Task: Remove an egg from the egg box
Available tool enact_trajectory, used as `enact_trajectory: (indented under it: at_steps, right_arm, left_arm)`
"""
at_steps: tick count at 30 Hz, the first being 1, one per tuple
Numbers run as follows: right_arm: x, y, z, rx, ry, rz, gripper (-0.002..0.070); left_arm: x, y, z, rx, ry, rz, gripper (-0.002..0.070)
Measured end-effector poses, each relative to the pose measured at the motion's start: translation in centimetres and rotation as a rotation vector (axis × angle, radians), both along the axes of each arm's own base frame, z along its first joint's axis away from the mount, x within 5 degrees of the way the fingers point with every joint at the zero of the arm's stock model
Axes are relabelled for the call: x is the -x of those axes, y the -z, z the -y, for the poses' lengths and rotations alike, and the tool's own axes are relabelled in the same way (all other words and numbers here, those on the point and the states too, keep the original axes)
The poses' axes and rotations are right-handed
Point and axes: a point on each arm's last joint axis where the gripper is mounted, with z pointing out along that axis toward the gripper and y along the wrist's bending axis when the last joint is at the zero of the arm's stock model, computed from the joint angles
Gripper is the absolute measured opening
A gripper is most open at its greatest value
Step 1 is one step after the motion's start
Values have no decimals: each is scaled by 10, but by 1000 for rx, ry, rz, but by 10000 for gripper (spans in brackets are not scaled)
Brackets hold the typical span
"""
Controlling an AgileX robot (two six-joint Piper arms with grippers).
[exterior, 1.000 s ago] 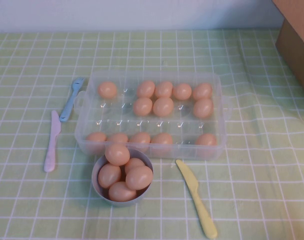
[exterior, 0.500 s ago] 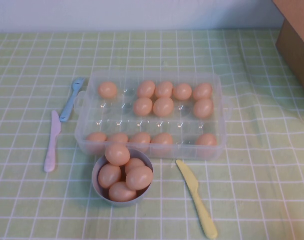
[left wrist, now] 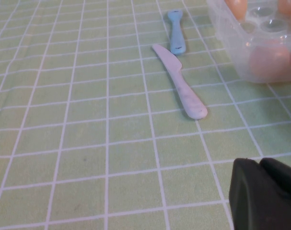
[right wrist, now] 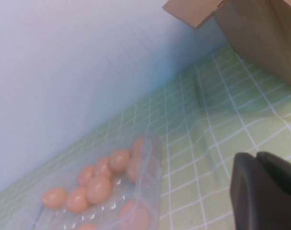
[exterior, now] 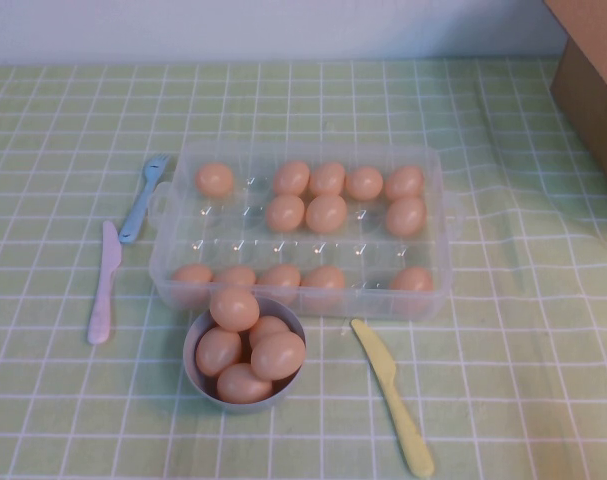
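Your right gripper (right wrist: 267, 191) is hanging raised off to the side of the egg box (exterior: 433, 235), jaws fully closed on nothing. Your left gripper (left wrist: 265, 194) is sitting low over the table (left wrist: 87, 143) near the pink knife (left wrist: 179, 86); its jaws are fully closed on nothing. The eggs (exterior: 326, 213) are lying in the box's cells

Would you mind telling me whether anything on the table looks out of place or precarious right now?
The small round grey-lilac bowl is overfilled: its topmost peach-orange egg sits heaped above the rim and might roll off. Nothing is spilled or broken. The clear plastic egg box sits flat. Left gripper and right gripper hang clear, touching nothing.
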Motion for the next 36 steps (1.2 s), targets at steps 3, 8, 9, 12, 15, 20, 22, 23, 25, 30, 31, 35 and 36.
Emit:
enact_trajectory:
  at_steps: [3,8,9,12,15,20,22,23,25,30,31,35,36]
  right_arm:
    - [0,-1,0,-55,-1,0,-17]
    - [3,-15,-7,-76,-73,-44,-17]
    - [3,-24,-9,-62,-95,-63,-17]
    - [-1,-49,-15,4,-163,-161,-17]
    - [-9,-71,-20,105,-238,-305,-17]
    - [-37,-100,-24,263,-331,-506,-17]
    - [-51,-107,-26,312,-380,-577,-17]
    - [-58,-109,-27,330,-400,-605,-17]
    - [-73,-110,-29,367,-451,-671,-17]
    - [-111,-98,-34,420,-537,-804,-17]
    - [-118,-95,-38,437,-558,-826,-17]
    - [-137,-91,-59,499,-652,-849,-17]
    - [-144,-91,-68,516,-683,-847,-17]
  left_arm:
    - [0,0,0,0,0,0,-3]
    - [0,0,0,0,0,0,-3]
    - [0,0,0,0,0,0,-3]
    - [0,0,0,0,0,0,-3]
    - [0,0,0,0,0,0,-3]
    - [0,0,0,0,0,0,-3]
    - [0,0,0,0,0,0,-3]
    - [0,0,0,0,0,0,-3]
    - [0,0,0,0,0,0,-3]
    - [0,0,0,0,0,0,-3]
    - [0,0,0,0,0,0,-3]
    - [0,0,0,0,0,0,-3]
    - [0,0,0,0,0,0,-3]
